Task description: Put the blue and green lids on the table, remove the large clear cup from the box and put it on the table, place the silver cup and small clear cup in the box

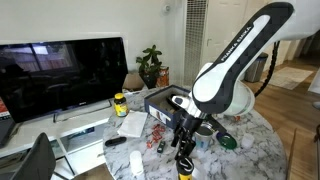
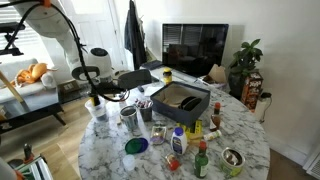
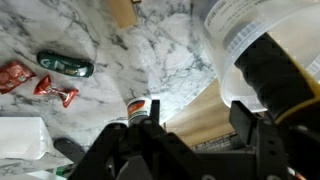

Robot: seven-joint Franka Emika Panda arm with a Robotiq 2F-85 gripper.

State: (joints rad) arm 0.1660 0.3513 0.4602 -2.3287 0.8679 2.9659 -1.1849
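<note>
Checking wrist view: hand point(image 3: 210, 100) looks released. Its fingers point(image 3: 196, 118) are spread apart, and one dark finger shows against the wall of the large clear cup point(image 3: 250, 35). No clamp visible. Can't tell whether that finger touches the wall.

- Large clear cup: fills the 1–2 o'clock part of wrist view, right beside the hand and out of the box. It sits at the marble bench point(image 3: 180, 50) edge, with a tan strip showing past it. Can't tell if its base sits flat.
- Wrist view, 10 o'clock: small green toy car. Red wrappers point(image 3: 55, 92) lie just below it at 9 o'clock.
- In an exterior view the box point(image 2: 185, 110) sits mid-bench, open top, something dark inside that is too small to name.
- Silver cup point(image 2: 130, 120): upright on the bench at 8 o'clock from the box, near it, outside it.
- Green lid point(image 2: 134, 146): flat on the bench at 7 o'clock from the box, at 6 o'clock from the silver cup, apart from both.
- The hand hangs at 9 o'clock from the box, well apart from it, by the bench edge.
- In an exterior view the TV point(image 1: 60, 75) is at 9 o'clock from the arm. A yellow-capped jar point(image 1: 120, 103) stands in front of the TV.
</note>
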